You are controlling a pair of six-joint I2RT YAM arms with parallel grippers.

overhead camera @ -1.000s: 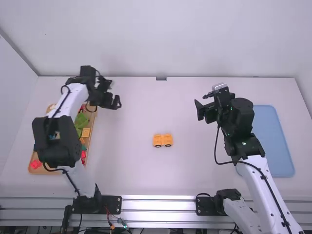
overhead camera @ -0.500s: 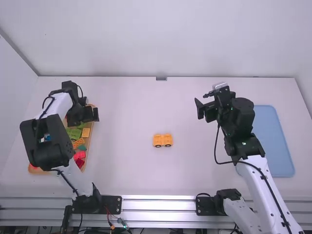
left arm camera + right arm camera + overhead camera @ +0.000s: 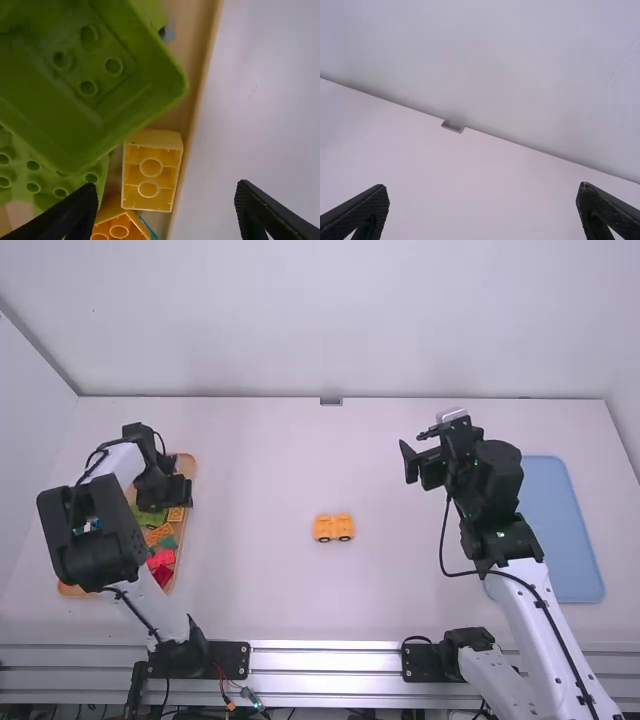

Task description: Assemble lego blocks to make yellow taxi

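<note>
An orange-yellow wheeled block piece (image 3: pixel 334 528) sits on the middle of the table. At the left, my left gripper (image 3: pixel 168 502) is over the right side of the wooden tray of blocks. In the left wrist view the left gripper (image 3: pixel 167 207) stands open above a yellow block (image 3: pixel 151 171), which lies hollow side up against the tray wall, with another yellow block (image 3: pixel 120 227) beside it. My right gripper (image 3: pixel 421 466) is above the table right of the middle; in the right wrist view the right gripper (image 3: pixel 482 207) is open with nothing between its fingers.
The wooden tray (image 3: pixel 188 468) also holds green pieces (image 3: pixel 90 75) and red blocks (image 3: pixel 163 559). A blue tray (image 3: pixel 562 530) lies at the right, partly behind the right arm. A wall rises along the table's far edge.
The left gripper has moved left and toward the camera, from beyond the tray's far right corner to over the tray. The right arm and the wheeled piece have stayed still.
</note>
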